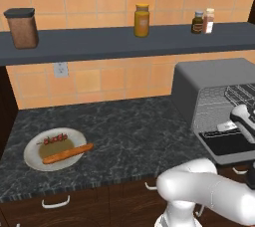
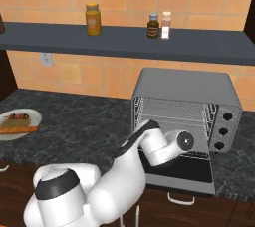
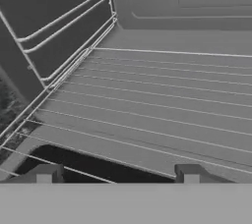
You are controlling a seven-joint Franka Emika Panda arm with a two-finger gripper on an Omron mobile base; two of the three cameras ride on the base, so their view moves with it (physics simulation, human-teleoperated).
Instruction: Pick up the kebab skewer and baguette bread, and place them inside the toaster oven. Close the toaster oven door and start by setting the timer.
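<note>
The kebab skewer (image 1: 55, 138) and the baguette bread (image 1: 67, 154) lie side by side on a white plate (image 1: 35, 160) at the counter's left; the same skewer (image 2: 18, 117) and baguette (image 2: 17, 130) appear at the left edge of the right base view. The toaster oven (image 2: 187, 89) stands at the right with its door (image 2: 191, 172) folded down flat. My gripper (image 3: 116, 176) is open at the oven's mouth, fingertips (image 3: 44, 174) wide apart with nothing between them. It looks over the wire rack (image 3: 162, 100).
Three knobs (image 2: 223, 132) run down the oven's right front panel. A dark shelf (image 1: 124, 42) above the counter carries a brown canister (image 1: 22, 28), a yellow jar (image 1: 141, 20) and small spice bottles (image 1: 203, 21). Dark marble counter (image 1: 129, 131) lies between plate and oven.
</note>
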